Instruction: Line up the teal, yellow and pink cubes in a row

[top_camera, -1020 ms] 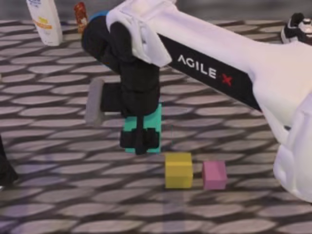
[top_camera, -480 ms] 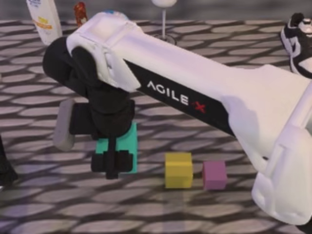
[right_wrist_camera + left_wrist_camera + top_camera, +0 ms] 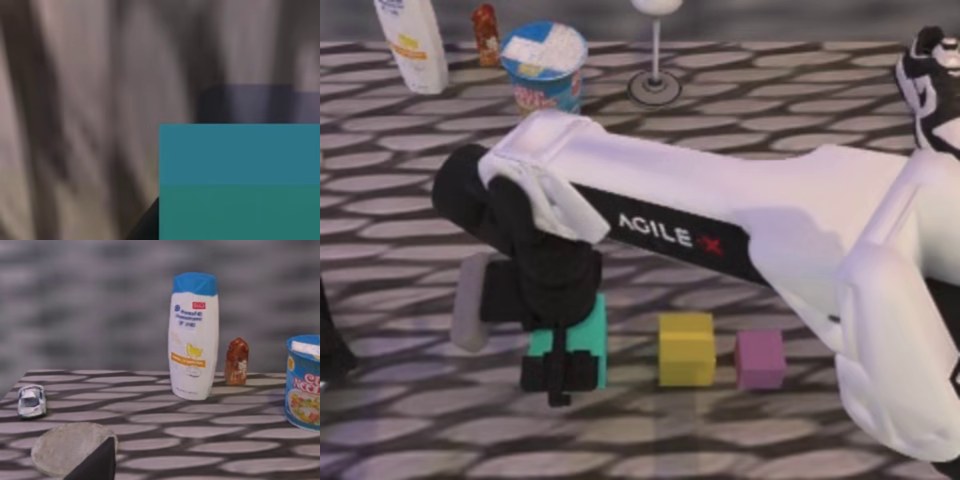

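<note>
The teal cube [image 3: 582,338] sits in the near-centre of the table, pinched between the closed fingers of the right gripper [image 3: 560,372]; whether its base touches the top yet I cannot tell. At its 3 o'clock, a short gap off, is the yellow cube [image 3: 686,348], and just beyond that the pink cube [image 3: 760,359], those two already side by side. The step in hand looks like setting teal down as the left end of the row. To do it well, I would square its faces with yellow's, match its near edge to the others' line, lower straight, then part the fingers and lift straight up so nothing drags.

Room is good: bare table at 9 and 6 o'clock. At 12 o'clock, well apart, stand a noodle cup [image 3: 544,66], a bottle [image 3: 411,43] and a glass [image 3: 655,48]. The left arm is parked at the left edge; its fingers can be seen only in its wrist view.
</note>
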Motion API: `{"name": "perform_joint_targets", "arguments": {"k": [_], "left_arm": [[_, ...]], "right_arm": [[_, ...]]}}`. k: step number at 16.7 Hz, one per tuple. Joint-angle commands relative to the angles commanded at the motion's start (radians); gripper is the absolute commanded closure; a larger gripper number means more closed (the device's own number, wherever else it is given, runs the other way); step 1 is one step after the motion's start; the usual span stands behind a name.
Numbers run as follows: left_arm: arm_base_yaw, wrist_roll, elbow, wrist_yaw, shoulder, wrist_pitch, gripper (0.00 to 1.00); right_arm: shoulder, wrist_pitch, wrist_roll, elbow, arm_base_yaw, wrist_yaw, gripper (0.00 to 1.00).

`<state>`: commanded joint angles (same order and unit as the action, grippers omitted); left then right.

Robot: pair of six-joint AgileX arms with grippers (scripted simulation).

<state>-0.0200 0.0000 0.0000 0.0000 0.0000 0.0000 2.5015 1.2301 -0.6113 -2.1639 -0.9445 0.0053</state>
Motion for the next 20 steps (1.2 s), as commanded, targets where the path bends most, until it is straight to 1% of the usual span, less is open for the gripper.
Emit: {"name": "perform_joint_targets", "arguments": {"k": [5,18,19,20], "left_arm": [[0.000,0.000,0.000,0.000,0.000,0.000,0.00],[0.000,0.000,0.000,0.000,0.000,0.000,0.00],[0.000,0.000,0.000,0.000,0.000,0.000,0.00],[0.000,0.000,0.000,0.000,0.000,0.000,0.00]], "right_arm": [[0.000,-0.027,-0.001,0.027,-0.001,0.001,1.00],[0.000,-0.027,-0.001,0.027,-0.001,0.001,0.02],[0.000,-0.027,-0.001,0.027,-0.001,0.001,0.00],[0.000,-0.027,-0.001,0.027,-0.001,0.001,0.00]]}}
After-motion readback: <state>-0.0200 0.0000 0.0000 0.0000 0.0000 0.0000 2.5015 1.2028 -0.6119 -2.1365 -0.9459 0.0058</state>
